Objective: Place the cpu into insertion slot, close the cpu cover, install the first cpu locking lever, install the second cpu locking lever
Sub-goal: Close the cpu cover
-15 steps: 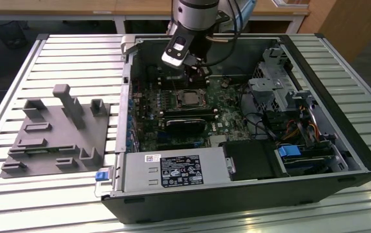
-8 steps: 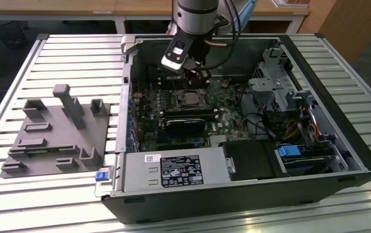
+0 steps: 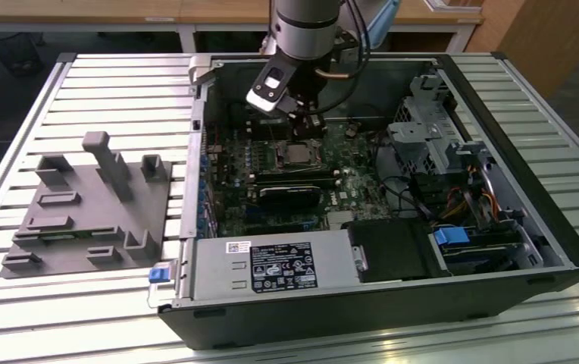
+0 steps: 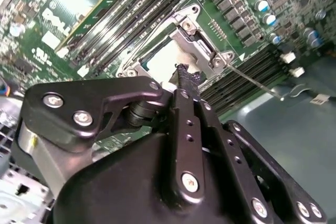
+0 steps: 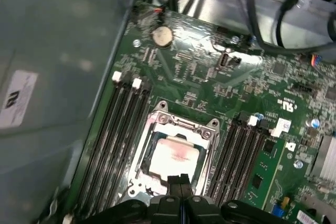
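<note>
The cpu [image 5: 173,156], a pale square chip, lies in the insertion slot [image 5: 152,174] on the green board. The silvery cpu cover [image 5: 184,125] lies down around it, framing the chip. My gripper [image 5: 181,181] hangs just over the slot's edge, black fingers pressed together and shut with nothing between them. In the second wrist view the fingertips [image 4: 187,77] hover above the cpu's edge. A thin metal locking lever [image 4: 254,82] juts out from the socket's corner. In the exterior view the gripper [image 3: 307,129] stands just behind the cpu [image 3: 295,155].
Long black memory slots [image 5: 118,129] flank the socket on both sides. A black heatsink block [image 3: 289,193] and the power supply [image 3: 269,267] sit nearer the front. A drive cage [image 3: 431,129] and cables fill the exterior view's right. A grey fixture [image 3: 92,205] lies outside the case.
</note>
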Robot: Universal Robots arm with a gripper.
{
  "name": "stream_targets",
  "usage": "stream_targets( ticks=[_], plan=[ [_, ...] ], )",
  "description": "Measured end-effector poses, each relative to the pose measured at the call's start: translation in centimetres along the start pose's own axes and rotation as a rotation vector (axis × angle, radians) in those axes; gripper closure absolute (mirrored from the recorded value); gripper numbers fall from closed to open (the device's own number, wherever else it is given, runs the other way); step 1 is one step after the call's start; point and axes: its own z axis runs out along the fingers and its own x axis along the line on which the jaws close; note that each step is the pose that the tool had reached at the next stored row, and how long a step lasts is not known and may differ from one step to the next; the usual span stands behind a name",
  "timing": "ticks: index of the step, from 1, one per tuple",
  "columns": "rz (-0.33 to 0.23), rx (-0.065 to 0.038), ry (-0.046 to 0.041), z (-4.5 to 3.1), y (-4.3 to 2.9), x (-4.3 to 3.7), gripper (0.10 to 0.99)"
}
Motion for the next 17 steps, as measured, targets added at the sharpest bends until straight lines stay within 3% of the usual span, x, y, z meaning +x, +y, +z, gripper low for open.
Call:
stream_targets(
  ticks=[7,12,17],
  plan=[
    [0.116,-0.004,-0.0033,0.76,-0.12,0.01,0.980],
    [0.118,-0.004,-0.0035,1.43,-0.69,0.17,0.980],
    [0.118,-0.004,-0.0035,2.19,-0.78,0.37,0.980]
  ],
)
